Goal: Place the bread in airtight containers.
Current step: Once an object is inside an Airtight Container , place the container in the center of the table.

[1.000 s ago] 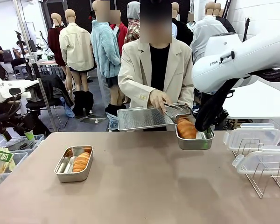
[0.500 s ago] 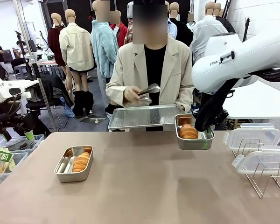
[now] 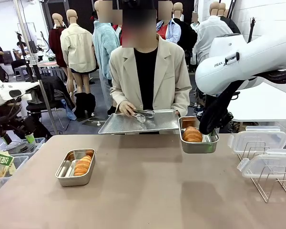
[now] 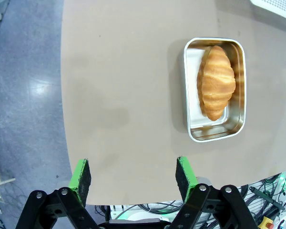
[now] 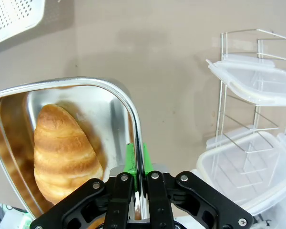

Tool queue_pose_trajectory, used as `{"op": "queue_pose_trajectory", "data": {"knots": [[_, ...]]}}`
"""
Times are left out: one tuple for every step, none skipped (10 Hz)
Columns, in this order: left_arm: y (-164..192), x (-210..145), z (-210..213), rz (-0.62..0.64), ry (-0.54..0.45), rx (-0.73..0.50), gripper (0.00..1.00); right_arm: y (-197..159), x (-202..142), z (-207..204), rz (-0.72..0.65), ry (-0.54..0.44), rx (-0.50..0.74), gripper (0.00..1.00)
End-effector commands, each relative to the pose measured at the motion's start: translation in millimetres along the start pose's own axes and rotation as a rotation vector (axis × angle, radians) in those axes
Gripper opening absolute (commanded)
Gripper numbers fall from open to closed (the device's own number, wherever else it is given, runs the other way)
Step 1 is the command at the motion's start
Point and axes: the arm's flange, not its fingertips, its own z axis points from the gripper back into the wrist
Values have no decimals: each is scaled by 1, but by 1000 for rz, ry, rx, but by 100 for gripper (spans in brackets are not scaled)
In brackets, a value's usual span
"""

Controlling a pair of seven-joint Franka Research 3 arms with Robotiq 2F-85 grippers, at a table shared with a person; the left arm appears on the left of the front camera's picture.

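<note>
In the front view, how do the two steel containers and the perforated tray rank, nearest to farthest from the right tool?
1. Held container: its rim is clamped in the right tool.
2. Perforated tray: just left of it, farther back.
3. Other container: far left, on the table.

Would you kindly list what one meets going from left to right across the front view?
Steel container on the table, with bread → perforated tray held by the person → second container, gripped by the right claw → clear lids on the wire rack.
</note>
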Motion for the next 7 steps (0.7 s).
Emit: {"op": "queue_pose_trajectory", "data": {"knots": [[0, 1, 2, 12, -12, 2, 92, -1, -3, 0, -6, -23, 8, 0], [0, 1, 2, 12, -12, 2, 92, -1, -3, 0, -6, -23, 8, 0], [0, 1, 2, 12, -12, 2, 92, -1, -3, 0, -6, -23, 8, 0], [0, 1, 2, 12, -12, 2, 92, -1, -3, 0, -6, -23, 8, 0], [0, 1, 2, 12, -12, 2, 92, -1, -3, 0, -6, -23, 8, 0], [0, 1, 2, 12, -12, 2, 92, -1, -3, 0, -6, -23, 8, 0], [0, 1, 2, 12, -12, 2, 92, -1, -3, 0, -6, -23, 8, 0]]}}
